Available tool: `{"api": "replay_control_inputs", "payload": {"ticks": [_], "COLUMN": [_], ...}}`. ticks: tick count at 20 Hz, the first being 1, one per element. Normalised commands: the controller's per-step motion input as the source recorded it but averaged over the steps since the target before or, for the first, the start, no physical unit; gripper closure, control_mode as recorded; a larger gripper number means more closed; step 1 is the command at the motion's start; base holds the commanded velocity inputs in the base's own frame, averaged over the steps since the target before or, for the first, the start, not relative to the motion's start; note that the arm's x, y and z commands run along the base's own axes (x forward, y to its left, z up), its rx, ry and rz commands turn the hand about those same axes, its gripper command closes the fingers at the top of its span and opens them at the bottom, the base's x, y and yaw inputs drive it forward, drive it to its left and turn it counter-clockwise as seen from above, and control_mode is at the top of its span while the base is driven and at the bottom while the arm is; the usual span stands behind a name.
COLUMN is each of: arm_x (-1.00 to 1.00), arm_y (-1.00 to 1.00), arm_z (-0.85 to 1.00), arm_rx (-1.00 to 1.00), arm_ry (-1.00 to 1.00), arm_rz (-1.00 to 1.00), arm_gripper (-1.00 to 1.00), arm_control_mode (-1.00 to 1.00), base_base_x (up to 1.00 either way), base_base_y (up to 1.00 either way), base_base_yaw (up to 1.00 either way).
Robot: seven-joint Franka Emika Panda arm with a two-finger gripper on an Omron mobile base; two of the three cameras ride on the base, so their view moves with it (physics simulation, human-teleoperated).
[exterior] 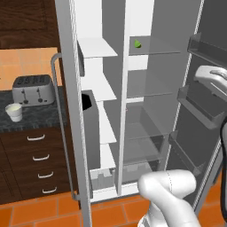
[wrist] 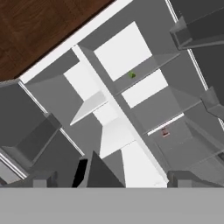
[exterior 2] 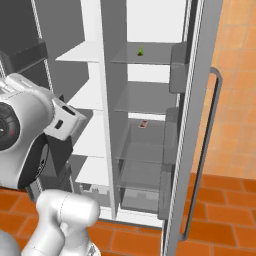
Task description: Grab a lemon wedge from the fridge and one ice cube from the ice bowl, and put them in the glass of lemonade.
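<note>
Orange floor tiles (exterior: pixel 40 213) front the open fridge (exterior: pixel 71 111); tool (wrist: pixel 109 179) state unclear.

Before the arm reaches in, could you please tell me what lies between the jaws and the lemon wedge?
Only open air: in the hand view, nothing stands between the gripper and the lemon wedge, which sits alone on an upper shelf of the open fridge.

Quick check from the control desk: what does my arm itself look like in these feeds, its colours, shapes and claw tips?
The arm is glossy white with rounded, tube-like links. A big round joint has a dark, near-black ring and face. A boxy white hand section carries a small dark slot. The claw ends in two small dark-grey finger tips. No cables are visible.
</note>
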Motion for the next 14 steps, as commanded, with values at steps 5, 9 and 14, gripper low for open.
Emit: {"api": "replay_control_inputs", "payload": {"ticks": [5,9,14], "arm_x": [0.0,0.0,0.0], "arm_y": [0.0,0.0,0.0], "arm_z": [0.0,0.0,0.0], "arm_rx": [0.0,0.0,0.0], "arm_ry": [0.0,0.0,0.0], "arm_rz": [0.0,0.0,0.0], "arm_gripper": [-1.0,-1.0,-1.0], "arm_control_mode": [1.0,1.0,1.0], "base_base_x": [0.27,1.0,0.99], "base_base_y": [0.0,-0.04,-0.18], "base_base_yaw": [0.0,-0.03,-0.23]}}
